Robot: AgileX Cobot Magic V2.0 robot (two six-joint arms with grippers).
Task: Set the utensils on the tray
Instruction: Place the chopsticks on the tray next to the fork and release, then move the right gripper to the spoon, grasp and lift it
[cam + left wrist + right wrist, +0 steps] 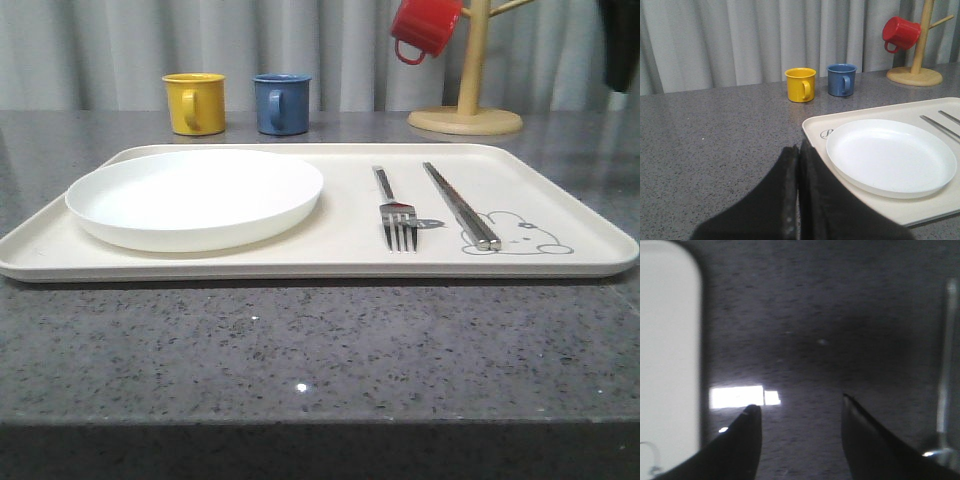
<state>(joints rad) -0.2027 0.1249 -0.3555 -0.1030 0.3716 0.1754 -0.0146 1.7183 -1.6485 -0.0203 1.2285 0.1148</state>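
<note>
Grey curtains hung behind a speckled grey table (320, 340) when I checked my feeds. On the left wrist camera, my left gripper (799, 165) had its jaws pressed together with nothing between them, hovering over bare table just beside the near corner of the tray (812, 131). On the right wrist camera, my right gripper (800, 415) had its jaws spread apart and empty, low over dark table, with the tray's rounded corner to one side. On the other side lay a thin, blurred metal piece (944, 390); I judged it was probably the spoon, though the picture was too soft to be sure.

Moving outward, the front camera showed the tray (560, 262) lying across the table with a round white plate (195, 198) on its left half. To the right of the plate, the fork (394, 215) lay with its tines toward me, and just beside it the 2 chopsticks (460, 205) rested together, their near tips over the rabbit drawing (515, 235).

Behind the tray stood a yellow mug (195, 103) and a blue mug (281, 103), and a red mug (425, 28) hung on a wooden mug tree (470, 90).

By my reading, 2 of the 3 utensils were placed. Only the spoon was left, and the right arm seemed positioned to fetch it.
</note>
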